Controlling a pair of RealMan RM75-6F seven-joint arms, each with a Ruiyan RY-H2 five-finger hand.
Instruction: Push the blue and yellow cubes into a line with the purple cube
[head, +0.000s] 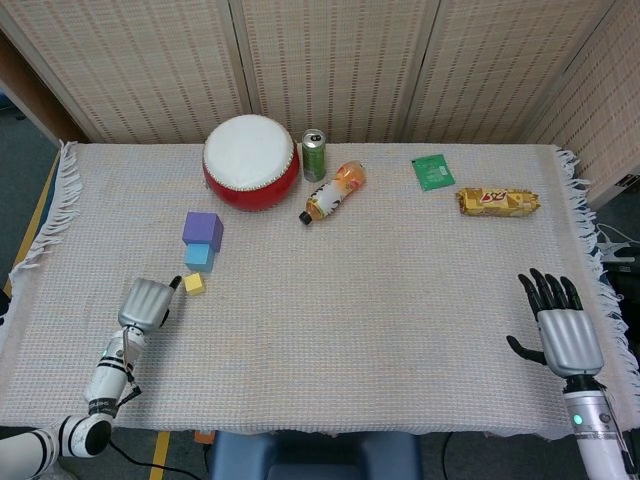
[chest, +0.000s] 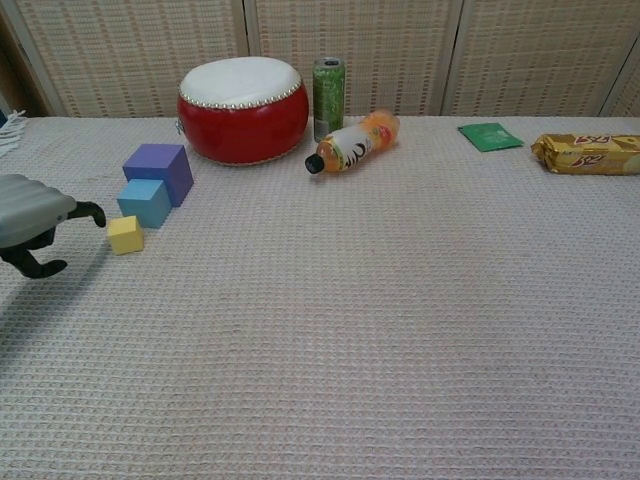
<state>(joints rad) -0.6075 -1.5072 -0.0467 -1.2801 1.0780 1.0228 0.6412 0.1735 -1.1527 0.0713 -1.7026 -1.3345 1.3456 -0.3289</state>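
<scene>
The purple cube (head: 203, 229) (chest: 160, 172), the blue cube (head: 198, 256) (chest: 145, 202) and the small yellow cube (head: 194, 284) (chest: 125, 235) lie in a slanted row at the left of the table, each close to its neighbour. My left hand (head: 146, 303) (chest: 35, 215) sits just left of the yellow cube, fingers curled and holding nothing. One dark fingertip (chest: 95, 212) points at the cube with a small gap between. My right hand (head: 558, 325) rests near the table's front right edge, fingers spread and empty; the chest view does not show it.
Behind the cubes stands a red drum (head: 251, 161). Beside it are a green can (head: 314, 154) and a lying orange bottle (head: 333, 190). A green packet (head: 432, 171) and a yellow snack bar (head: 498, 201) lie at the back right.
</scene>
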